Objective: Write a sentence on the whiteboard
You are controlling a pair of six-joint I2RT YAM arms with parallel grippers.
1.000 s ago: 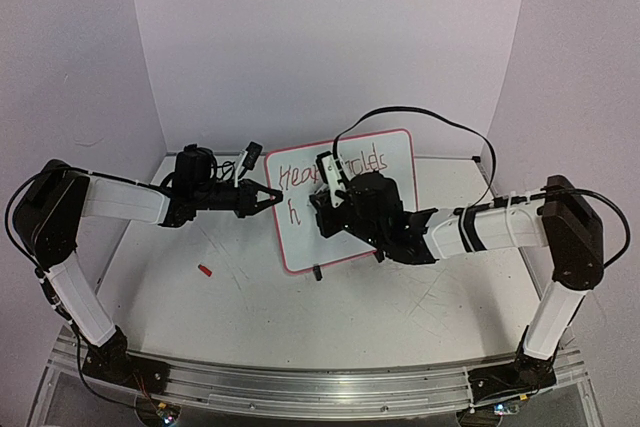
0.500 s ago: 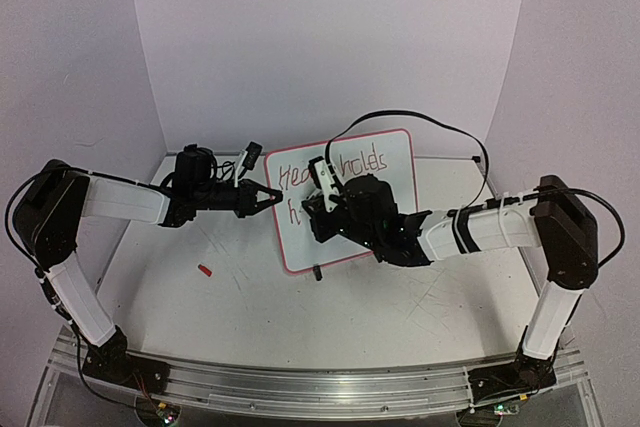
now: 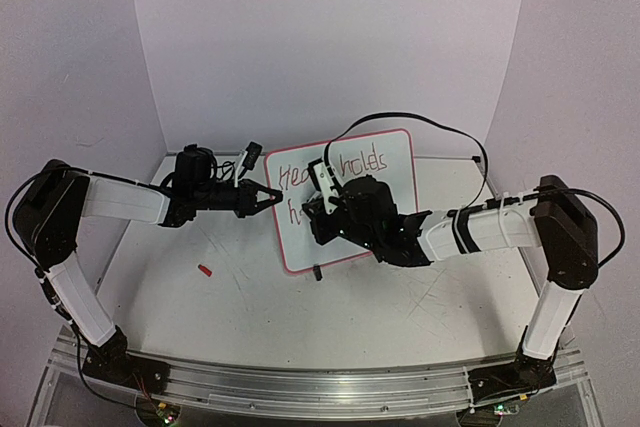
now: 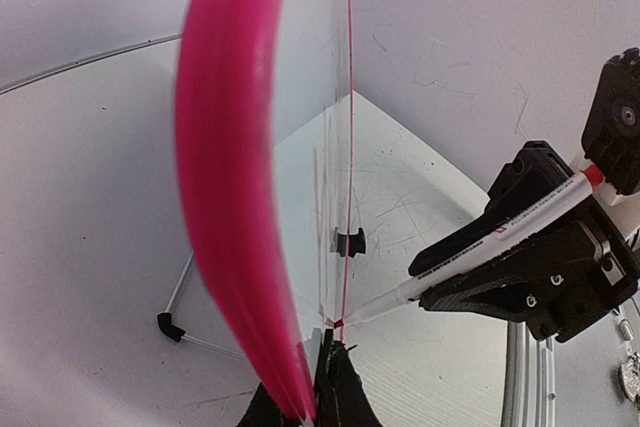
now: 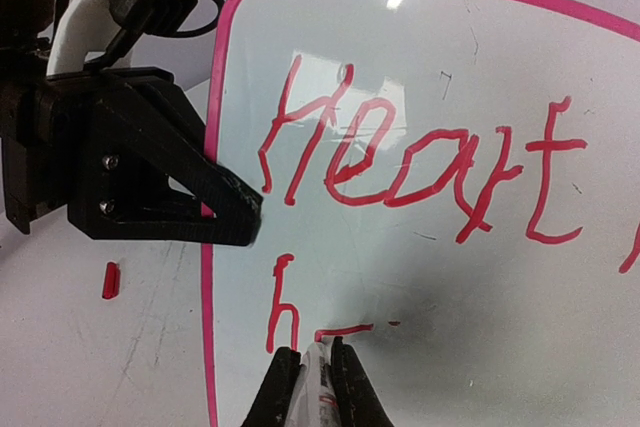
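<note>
The whiteboard [image 3: 300,242] stands upright near the middle of the table [image 3: 250,297]. The left gripper [image 3: 272,194] pinches its left rim. The right gripper [image 5: 312,362] is clamped on a marker [image 4: 490,242], its tip touching the board under the red "Heart".

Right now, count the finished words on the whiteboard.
2: Heart at the whiteboard's top left, holds to its right. Below, a line just begun; the right arm may hide more.
</note>
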